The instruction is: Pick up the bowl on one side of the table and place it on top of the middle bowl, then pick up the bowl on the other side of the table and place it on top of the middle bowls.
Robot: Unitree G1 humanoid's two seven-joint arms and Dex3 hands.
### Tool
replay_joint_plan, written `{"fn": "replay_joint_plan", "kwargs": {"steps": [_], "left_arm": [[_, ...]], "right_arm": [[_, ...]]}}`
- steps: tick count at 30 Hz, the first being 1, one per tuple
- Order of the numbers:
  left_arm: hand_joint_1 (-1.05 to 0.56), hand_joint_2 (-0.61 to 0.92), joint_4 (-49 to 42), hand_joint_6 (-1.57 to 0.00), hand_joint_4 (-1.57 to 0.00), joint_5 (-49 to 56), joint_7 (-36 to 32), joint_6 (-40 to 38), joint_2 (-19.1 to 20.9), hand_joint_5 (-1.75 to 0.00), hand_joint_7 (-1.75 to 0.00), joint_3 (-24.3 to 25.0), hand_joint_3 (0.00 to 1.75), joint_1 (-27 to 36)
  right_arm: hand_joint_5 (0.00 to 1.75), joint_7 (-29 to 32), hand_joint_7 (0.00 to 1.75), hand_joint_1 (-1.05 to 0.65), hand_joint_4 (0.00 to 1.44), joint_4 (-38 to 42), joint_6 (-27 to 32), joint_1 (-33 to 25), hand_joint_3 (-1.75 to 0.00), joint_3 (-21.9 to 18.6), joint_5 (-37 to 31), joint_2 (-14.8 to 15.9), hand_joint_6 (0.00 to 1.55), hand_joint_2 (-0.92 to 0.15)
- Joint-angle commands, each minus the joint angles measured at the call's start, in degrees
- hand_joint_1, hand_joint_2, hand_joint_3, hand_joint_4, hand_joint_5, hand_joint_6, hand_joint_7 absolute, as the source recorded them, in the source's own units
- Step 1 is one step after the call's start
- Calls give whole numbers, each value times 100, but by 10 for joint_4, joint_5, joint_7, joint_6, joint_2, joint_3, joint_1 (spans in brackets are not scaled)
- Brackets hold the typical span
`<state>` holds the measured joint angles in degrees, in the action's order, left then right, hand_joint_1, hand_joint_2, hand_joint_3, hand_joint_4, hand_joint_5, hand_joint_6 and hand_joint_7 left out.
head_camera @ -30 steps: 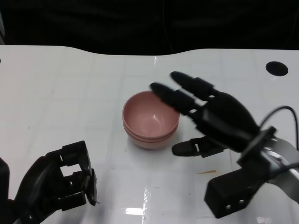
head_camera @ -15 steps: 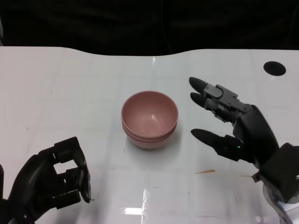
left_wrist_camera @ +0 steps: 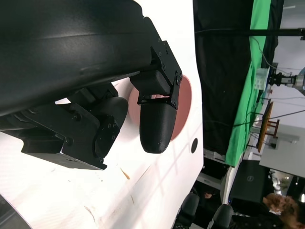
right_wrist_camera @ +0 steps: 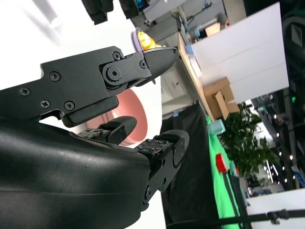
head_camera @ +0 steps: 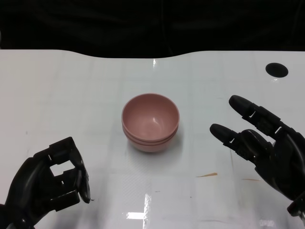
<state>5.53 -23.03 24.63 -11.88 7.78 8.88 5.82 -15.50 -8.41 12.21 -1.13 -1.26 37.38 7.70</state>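
Two hands nearest: left hand [head_camera: 47,183] at 7 o'clock, fingers curled in on nothing; right hand [head_camera: 267,152] at 4 o'clock, fingers [head_camera: 245,109] spread, empty. Farther, mid-tabletop [head_camera: 71,95], stacked pink bowls [head_camera: 150,122], apart from both hands.

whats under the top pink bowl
Rims of other pink bowls nested beneath the top bowl, stacked on the white table. Their insides and exact count are hidden by it.
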Motion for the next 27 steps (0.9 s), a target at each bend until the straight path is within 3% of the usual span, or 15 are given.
{"fn": "replay_joint_plan", "kwargs": {"steps": [1, 2, 3, 4, 5, 6, 7, 9, 12, 20, 27], "left_arm": [[39, 91, 8, -74, -95, -9, -9, 0, -1, -175, -175, 9, 132, 10], [38, 91, 13, -74, -95, -10, -12, -4, -3, -175, -175, 9, 132, 12], [37, 91, 17, -75, -95, -11, -15, -7, -5, -175, -175, 9, 131, 13], [37, 91, 19, -75, -95, -12, -17, -9, -6, -175, -175, 10, 131, 15], [37, 91, 22, -75, -95, -13, -18, -9, -9, -175, -175, 10, 131, 17], [37, 91, 23, -75, -95, -15, -19, -8, -10, -175, -175, 10, 131, 18], [37, 91, 24, -75, -96, -18, -17, -6, -13, -175, -175, 10, 131, 20], [35, 90, 27, -77, -98, -22, -18, -4, -16, -175, -175, 11, 134, 24], [35, 88, 28, -78, -100, -18, -19, 3, -17, -175, -175, 10, 137, 27], [33, 87, 30, -81, -102, -29, -15, -2, -15, -175, -175, 13, 141, 30], [33, 86, 41, -82, -102, -33, -16, -4, -14, -175, -175, 11, 142, 41]], "right_arm": [[72, -12, 8, -22, 78, 25, -19, -27, -6, -19, -6, -25, 90, -92], [93, -27, 11, -18, 80, 40, -41, -31, -13, -20, -15, -33, 100, -91], [122, -38, 22, -11, 80, 53, -58, -33, -32, -22, -23, -40, 110, -87], [133, -47, 35, -8, 80, 62, -71, -35, -48, -23, -29, -46, 108, -80], [139, -58, 48, -7, 80, 72, -83, -38, -61, -26, -30, -54, 104, -75], [149, -65, 75, -5, 83, 79, -90, -40, -67, -28, -30, -60, 97, -75], [152, -73, 87, -4, 84, 88, -104, -44, -68, -29, -34, -68, 93, -76], [169, -81, 132, -3, 83, 99, -126, -50, -79, -30, -45, -79, 77, -79], [174, -91, 156, -2, 87, 111, -150, -54, -91, -32, -61, -88, 68, -77], [175, -138, 171, -1, 90, 144, -189, -57, -120, -38, -71, -98, 63, -62], [175, -141, 174, -5, 91, 138, -171, -67, -121, -49, -61, -101, 63, -58]]}}
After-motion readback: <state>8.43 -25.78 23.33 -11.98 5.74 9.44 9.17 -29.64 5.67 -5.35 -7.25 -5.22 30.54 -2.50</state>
